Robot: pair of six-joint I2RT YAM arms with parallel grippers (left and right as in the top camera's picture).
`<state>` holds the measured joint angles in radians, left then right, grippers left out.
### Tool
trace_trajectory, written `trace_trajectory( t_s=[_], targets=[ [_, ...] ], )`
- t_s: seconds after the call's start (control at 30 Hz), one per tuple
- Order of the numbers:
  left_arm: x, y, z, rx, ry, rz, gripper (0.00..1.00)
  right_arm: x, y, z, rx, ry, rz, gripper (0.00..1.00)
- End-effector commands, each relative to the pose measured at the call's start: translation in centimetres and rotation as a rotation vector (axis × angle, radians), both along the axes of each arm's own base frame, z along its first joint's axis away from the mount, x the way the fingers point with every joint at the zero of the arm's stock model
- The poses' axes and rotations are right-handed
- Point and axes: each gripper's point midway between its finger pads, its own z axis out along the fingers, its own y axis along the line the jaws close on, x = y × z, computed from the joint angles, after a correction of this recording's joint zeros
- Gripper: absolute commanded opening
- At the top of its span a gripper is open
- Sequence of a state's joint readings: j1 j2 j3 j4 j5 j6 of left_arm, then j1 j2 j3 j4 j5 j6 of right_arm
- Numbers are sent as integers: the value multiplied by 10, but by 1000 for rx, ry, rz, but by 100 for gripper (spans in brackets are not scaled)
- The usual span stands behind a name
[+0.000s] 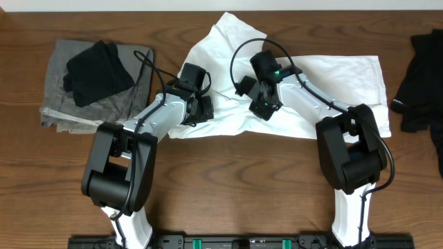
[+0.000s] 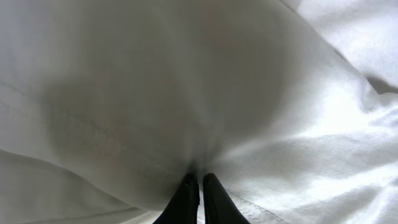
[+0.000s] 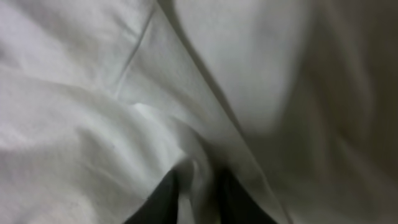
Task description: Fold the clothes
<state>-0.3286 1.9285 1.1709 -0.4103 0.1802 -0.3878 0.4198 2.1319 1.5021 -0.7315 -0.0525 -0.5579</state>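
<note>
Overhead view shows a rumpled white T-shirt (image 1: 339,72) lying mid-bench (image 1: 235,181), with the left arm's fingers (image 2: 183,202) closed on a pinch of cloth and the right arm's fingers (image 3: 160,200) clamping a fold, seemingly to lift it for folding.

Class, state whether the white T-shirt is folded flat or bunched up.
Bunched up: the white T-shirt lies rumpled, left gripper and right gripper each pinching its cloth.

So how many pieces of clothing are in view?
4: the white T-shirt in the centre; a grey garment at left; a black garment lying on it; another black garment at the right edge, partly out of frame. The grey one may hide more.
</note>
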Motion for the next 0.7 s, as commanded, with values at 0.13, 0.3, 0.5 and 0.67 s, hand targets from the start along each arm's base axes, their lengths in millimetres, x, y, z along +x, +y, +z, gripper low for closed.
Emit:
trace_trajectory(
  t_s=[0.13, 0.3, 0.5, 0.67],
  targets=[
    [-9, 7, -14, 33, 34, -5, 8, 8, -8, -1, -17, -25, -50, 8],
    [-9, 7, -14, 33, 34, -5, 8, 11, -11, 0, -37, -38, -55, 5],
    [-9, 7, -14, 33, 34, -5, 8, 15, -9, 5, -32, -50, -55, 5],
    [-9, 7, -14, 33, 34, -6, 9, 19, -12, 7, -49, -69, -61, 5]
  ],
)
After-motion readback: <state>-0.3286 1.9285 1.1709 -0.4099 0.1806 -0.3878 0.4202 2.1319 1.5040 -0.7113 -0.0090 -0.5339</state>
